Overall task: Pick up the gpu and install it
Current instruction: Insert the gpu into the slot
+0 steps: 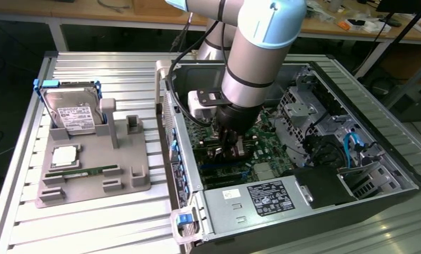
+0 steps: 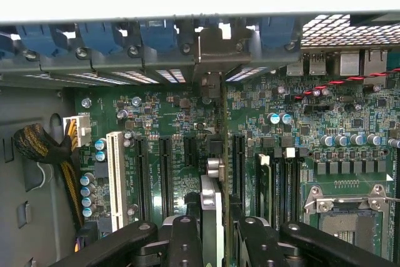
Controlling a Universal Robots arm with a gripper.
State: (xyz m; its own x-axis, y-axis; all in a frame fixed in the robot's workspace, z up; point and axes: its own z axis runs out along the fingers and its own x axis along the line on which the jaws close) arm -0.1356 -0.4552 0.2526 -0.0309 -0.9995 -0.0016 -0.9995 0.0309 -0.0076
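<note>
On the exterior view's left I see the hard drive standing in its grey holder on the table. Further right, inside the open computer case, my claw is clenched on the gpu, held edge-on above the motherboard slots.

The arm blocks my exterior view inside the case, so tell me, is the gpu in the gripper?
Observer: Yes, the wrist view shows the gripper closed on the gpu, seen edge-on.
Operator: Where is its bracket?
Observer: The bracket is at the case's rear wall, among the blue clips.
Operator: Near which slot?
Observer: Among the black slots, apart from the white slot; seating I cannot tell.
</note>
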